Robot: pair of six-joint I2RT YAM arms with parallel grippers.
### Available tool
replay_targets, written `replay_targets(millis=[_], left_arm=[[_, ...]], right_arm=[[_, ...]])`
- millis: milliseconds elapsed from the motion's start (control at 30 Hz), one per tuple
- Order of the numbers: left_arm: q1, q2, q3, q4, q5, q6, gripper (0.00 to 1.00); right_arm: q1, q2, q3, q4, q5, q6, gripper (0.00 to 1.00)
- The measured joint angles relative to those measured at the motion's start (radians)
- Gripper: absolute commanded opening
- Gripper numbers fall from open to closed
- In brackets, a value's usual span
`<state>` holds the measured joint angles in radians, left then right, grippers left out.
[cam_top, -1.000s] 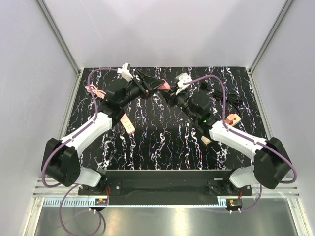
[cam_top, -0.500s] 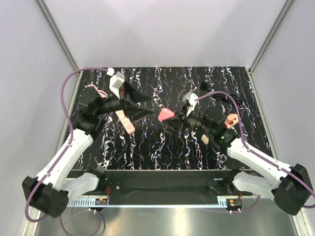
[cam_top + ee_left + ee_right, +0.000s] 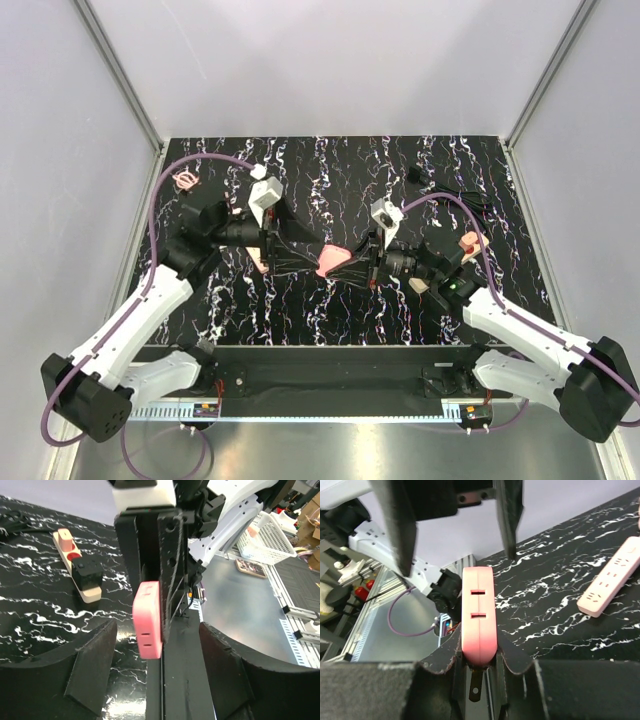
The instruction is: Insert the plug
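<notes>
The plug is a small pinkish-red piece held off the table at the centre. My right gripper is shut on it. In the right wrist view the plug stands between the fingers, two slots facing the camera and a metal prong below. My left gripper is open and faces the right one, its fingers either side of the plug without touching. The plug also shows in the left wrist view, between the spread left fingers. The beige strip with red sockets lies on the table, largely under the right arm.
A black adapter sits on the beige strip. A pale pink power strip lies under the left arm. A pink coiled piece is at the back left and black cables at the back right.
Both arms have swung in toward the table's centre and nearer. The right gripper brought the plug nearer, and the open left gripper has come to straddle it.
</notes>
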<state>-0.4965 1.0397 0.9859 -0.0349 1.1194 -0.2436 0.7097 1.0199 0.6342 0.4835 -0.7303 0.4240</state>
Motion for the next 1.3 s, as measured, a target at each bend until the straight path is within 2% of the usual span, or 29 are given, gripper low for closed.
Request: replay_targets(millis=[233,333,367,400,467,533,600,633,667,733,767,867,967,1100,1300], left_arm=[[-0.02,0.054,-0.001,-0.041,-0.003,0.01,0.59],[-0.023,0.07,-0.001,-0.045,-0.009,0.007,0.5],[-0.023,0.074,-0.001,-0.045,-0.01,0.006,0.47],[-0.023,0.077,-0.001,-0.045,-0.012,0.005,0.37],[-0.024,0.084,-0.007,-0.04,-0.021,0.005,0.29],[-0.023,0.09,-0.017,-0.04,-0.024,0.002,0.15],[-0.023,0.095,-0.029,-0.031,-0.021,-0.013,0.06],[-0.021,0.095,-0.035,-0.022,-0.02,-0.019,0.0],[-0.021,0.094,-0.039,-0.014,-0.02,-0.025,0.0],[-0.022,0.093,-0.05,0.007,-0.024,-0.037,0.0],[-0.023,0.093,-0.056,0.013,-0.03,-0.044,0.0],[-0.016,0.089,-0.08,0.049,-0.056,-0.095,0.0],[0.023,0.071,-0.109,0.13,-0.089,-0.182,0.0],[0.062,0.031,-0.139,0.271,-0.138,-0.316,0.0],[0.062,-0.023,-0.2,0.478,-0.175,-0.488,0.0]], right_arm=[[0.0,0.054,0.0,0.043,-0.043,0.031,0.0],[0.0,0.084,0.0,0.051,-0.05,0.042,0.0],[0.0,0.091,0.0,0.051,-0.05,0.044,0.0],[0.0,0.096,0.0,0.051,-0.05,0.045,0.0],[0.0,0.101,0.0,0.053,-0.055,0.048,0.05],[0.0,0.103,0.0,0.055,-0.059,0.052,0.08],[0.0,0.106,0.0,0.047,-0.064,0.05,0.19],[0.0,0.108,0.0,0.045,-0.065,0.05,0.28],[0.0,0.108,0.0,0.043,-0.064,0.051,0.45],[-0.001,0.108,0.0,0.047,-0.047,0.063,0.56],[-0.001,0.103,-0.001,0.05,-0.041,0.068,0.7],[-0.001,0.071,-0.017,0.063,-0.007,0.083,0.8],[-0.001,0.023,-0.05,0.075,0.033,0.095,0.81],[-0.001,-0.008,-0.07,0.095,0.055,0.124,0.79],[-0.001,-0.011,-0.089,0.191,0.068,0.189,0.61]])
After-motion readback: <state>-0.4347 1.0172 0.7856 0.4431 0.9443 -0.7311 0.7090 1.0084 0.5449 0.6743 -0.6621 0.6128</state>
